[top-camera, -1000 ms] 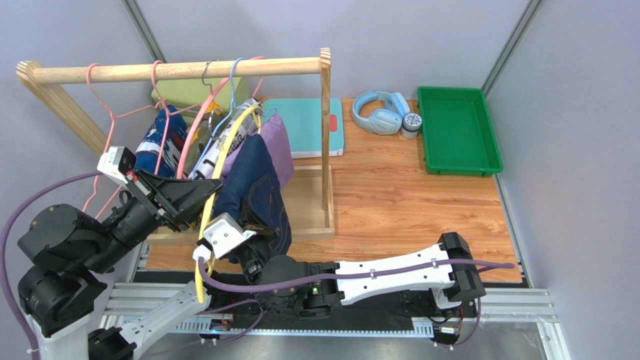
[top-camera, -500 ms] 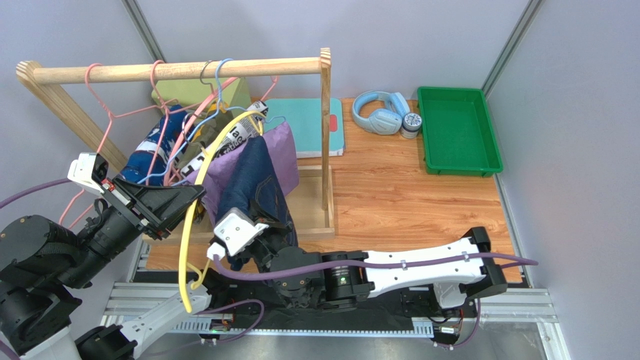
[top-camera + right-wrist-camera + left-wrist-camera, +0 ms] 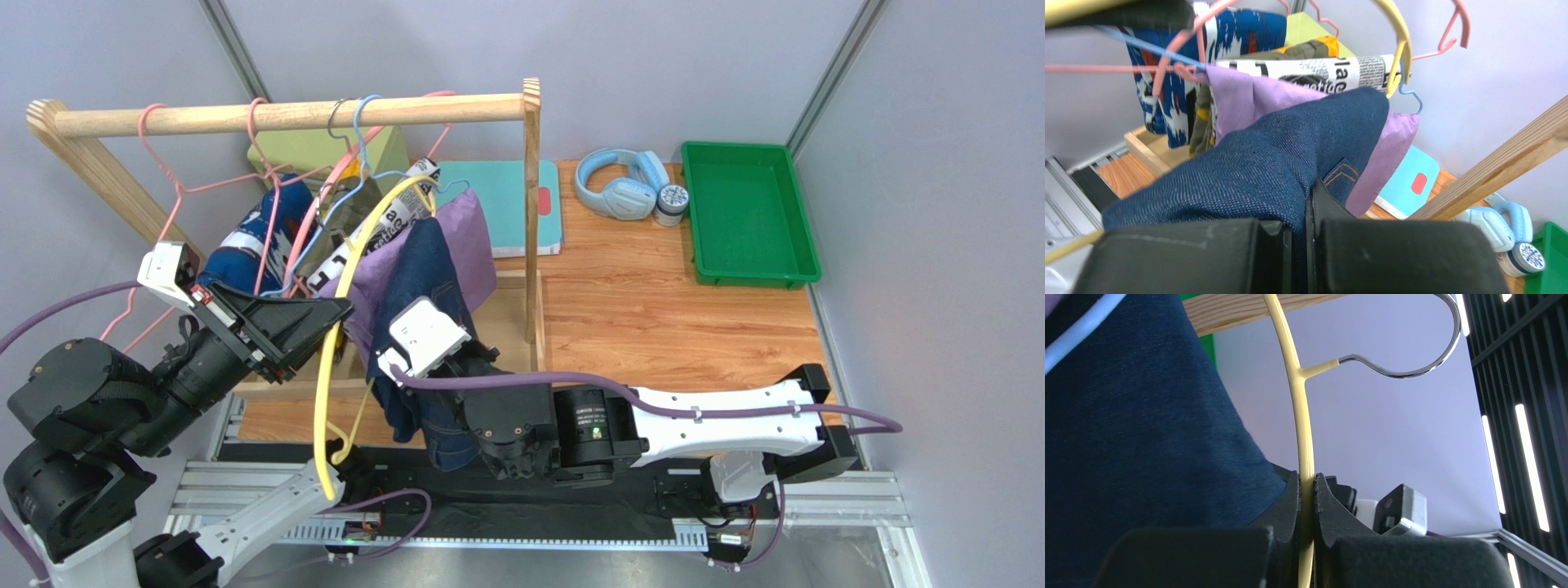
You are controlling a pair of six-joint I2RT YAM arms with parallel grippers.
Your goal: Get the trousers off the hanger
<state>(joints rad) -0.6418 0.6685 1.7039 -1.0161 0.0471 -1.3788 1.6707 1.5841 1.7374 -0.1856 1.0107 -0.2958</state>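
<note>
Two grippers, both closed. Left gripper [image 3: 1307,487]: clamped on the wire of the yellow hanger [image 3: 1296,398], below its hook, denim just to its left. Right gripper [image 3: 1306,211]: pinching the trousers [image 3: 1290,144]. The trousers run up and away from the right gripper and fold over the hanger ahead. Judged pull: back toward the right gripper.

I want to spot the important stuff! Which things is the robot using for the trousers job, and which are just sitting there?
For the job: denim trousers, yellow hanger, left claw clamped on the hanger, right claw pinching the trousers.
Just lying about: blue headphones, green tray, wooden clothes rail, purple garment.
</note>
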